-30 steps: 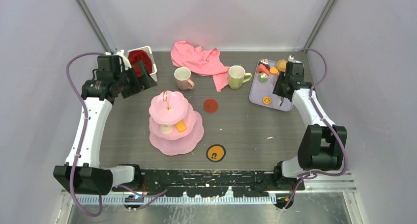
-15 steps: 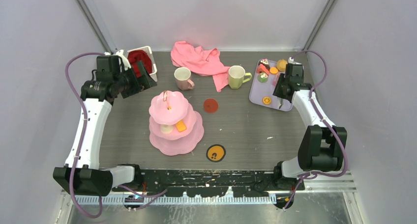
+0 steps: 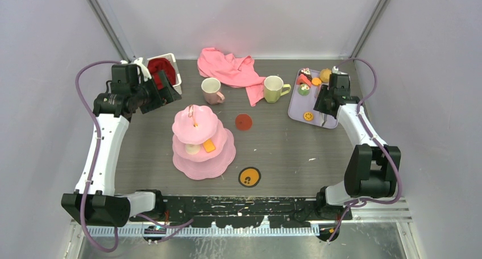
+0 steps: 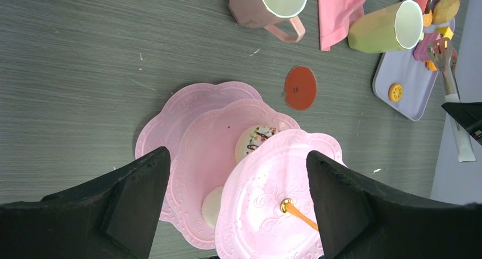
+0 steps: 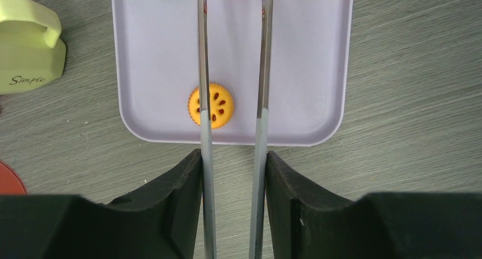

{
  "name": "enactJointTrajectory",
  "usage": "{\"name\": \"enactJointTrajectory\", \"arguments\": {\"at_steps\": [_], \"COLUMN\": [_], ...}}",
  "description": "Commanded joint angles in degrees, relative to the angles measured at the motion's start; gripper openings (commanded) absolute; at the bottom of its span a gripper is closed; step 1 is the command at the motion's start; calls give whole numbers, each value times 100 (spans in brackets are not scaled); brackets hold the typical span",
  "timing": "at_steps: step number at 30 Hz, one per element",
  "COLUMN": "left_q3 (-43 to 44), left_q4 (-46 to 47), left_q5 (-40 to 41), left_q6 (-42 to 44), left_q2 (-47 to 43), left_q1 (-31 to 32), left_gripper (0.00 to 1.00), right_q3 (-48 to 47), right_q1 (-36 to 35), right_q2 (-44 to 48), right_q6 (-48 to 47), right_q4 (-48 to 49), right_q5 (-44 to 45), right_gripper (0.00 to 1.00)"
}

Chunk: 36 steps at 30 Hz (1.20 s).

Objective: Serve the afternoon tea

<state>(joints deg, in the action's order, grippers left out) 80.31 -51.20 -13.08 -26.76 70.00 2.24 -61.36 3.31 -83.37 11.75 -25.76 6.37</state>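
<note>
**Tea service: stand part-filled, tongs over the tray**

The pink three-tier cake stand [image 3: 196, 126] sits upright centre-left in the overhead view. Its rims are scalloped and its top tier is bare. An orange piece [image 3: 209, 146] and a cream piece [image 3: 193, 149] lie on a lower tier. The pink mug [image 3: 211, 90] and yellow-green mug [image 3: 274, 88] stand above it in frame, beside the pink cloth [image 3: 227, 67].

My left gripper [image 4: 234, 154] is spread wide and holds nothing. Only its camera shows a sprinkled round biscuit [image 4: 256, 141] on the stand.

My right gripper [image 5: 233, 155] is clamped on metal tongs [image 5: 203, 71], blades apart, over the lavender tray [image 5: 148, 71]. Only that wrist view shows the left-hand blade crossing the orange biscuit [image 5: 211, 105].
</note>
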Motion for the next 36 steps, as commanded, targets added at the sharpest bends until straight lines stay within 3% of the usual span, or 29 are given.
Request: {"name": "enactJointTrajectory", "arguments": {"at_steps": [1,21,36], "left_q3": [24,68,67], "left_q4": [198,197,137], "left_q5": [-95,-97,-37], "left_q6": [40,49,92], "left_q2": [-137,-83,-106], "left_q1": [-22,-21,-22], "left_gripper": [89,89,89], "right_q3": [-138,-209,-561], "right_q1": [-37,-100,-111], "right_q2": [17,110,-441], "right_q6": [-6,22,-32], "right_q4": [229,188,219], "right_q5": [90,92,224], "right_gripper": [46,46,46]}}
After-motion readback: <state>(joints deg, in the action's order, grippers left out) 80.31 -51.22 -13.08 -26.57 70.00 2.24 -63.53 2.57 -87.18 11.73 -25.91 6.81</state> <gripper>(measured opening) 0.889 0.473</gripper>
